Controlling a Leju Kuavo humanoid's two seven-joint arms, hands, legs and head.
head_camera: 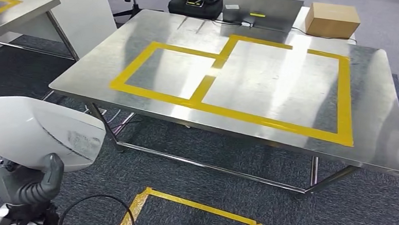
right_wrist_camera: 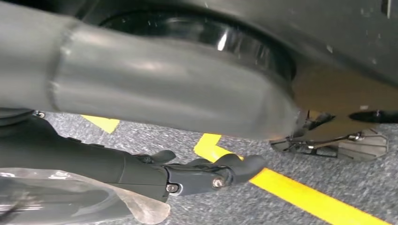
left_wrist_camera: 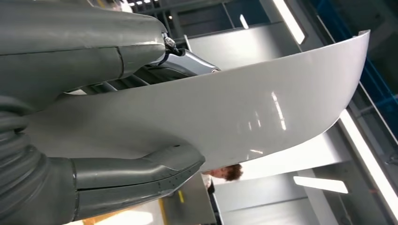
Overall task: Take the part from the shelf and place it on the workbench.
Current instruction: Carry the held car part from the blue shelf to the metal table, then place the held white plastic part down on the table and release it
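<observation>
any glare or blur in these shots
Head view: broad glare washes over the steel workbench. Left wrist view: ceiling lights streak across the white part held by the left hand. Right wrist view: the near thumb is soft and blurred.

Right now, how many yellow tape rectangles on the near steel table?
2. The smaller rectangle sits toward the table's left; the larger rectangle adjoins it on the right, sharing a tape edge. The steel table shows no others.

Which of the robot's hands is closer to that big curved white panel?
Left. The left hand grips the curved white panel itself, thumb on one face and fingers on the other. The right hand hangs low over the grey carpet, holding nothing.
</observation>
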